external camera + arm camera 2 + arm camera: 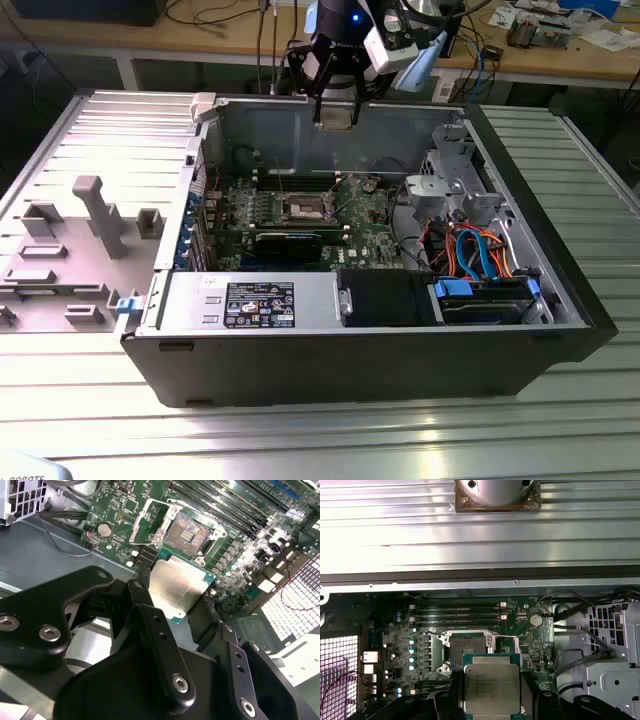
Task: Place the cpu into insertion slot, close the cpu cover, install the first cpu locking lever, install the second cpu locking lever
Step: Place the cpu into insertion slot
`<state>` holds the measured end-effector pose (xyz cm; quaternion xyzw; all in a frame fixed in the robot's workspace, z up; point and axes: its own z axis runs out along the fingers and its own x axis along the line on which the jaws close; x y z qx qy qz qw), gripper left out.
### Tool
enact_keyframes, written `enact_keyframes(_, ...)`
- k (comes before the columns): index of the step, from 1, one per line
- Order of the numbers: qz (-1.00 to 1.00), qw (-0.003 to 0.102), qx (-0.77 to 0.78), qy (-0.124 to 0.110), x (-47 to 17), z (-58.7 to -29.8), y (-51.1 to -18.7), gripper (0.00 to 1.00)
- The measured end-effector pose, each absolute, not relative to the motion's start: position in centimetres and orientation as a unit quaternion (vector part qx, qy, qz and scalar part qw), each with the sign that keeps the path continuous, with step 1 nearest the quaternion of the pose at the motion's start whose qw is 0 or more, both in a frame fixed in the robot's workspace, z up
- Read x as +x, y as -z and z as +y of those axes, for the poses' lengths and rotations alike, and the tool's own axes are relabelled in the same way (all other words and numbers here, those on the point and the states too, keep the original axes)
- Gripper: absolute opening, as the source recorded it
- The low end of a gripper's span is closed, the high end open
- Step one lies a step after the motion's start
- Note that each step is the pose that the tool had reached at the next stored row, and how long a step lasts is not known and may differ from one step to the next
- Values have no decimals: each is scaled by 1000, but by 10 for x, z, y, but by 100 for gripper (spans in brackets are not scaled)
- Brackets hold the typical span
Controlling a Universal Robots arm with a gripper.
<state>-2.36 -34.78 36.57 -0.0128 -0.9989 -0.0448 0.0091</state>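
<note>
My gripper (336, 112) hangs above the open computer case, over its back wall, shut on the cpu (337, 116), a flat square chip with a pale metal face. Both wrist views show the cpu (177, 587) (491, 687) clamped by its edges between the black fingers (145, 610). Below it on the green motherboard lies the insertion slot (305, 208) (187, 532) (467, 647), its dark centre bare. The cpu cover (152, 522), a thin silvery frame, stands tilted open beside the slot. The cpu is well above the slot and apart from it.
A long black card (290, 240) lies just in front of the slot, and memory slots (457, 612) run beside it. A metal drive cage (450, 185) and orange and blue cables (480, 250) fill the case on the exterior view's right. A grey fixture plate (80, 230) lies left of the case.
</note>
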Motion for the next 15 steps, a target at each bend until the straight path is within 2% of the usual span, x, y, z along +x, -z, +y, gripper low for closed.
enact_keyframes(15,-999,9,-15,45,-24,-348,-366,54)
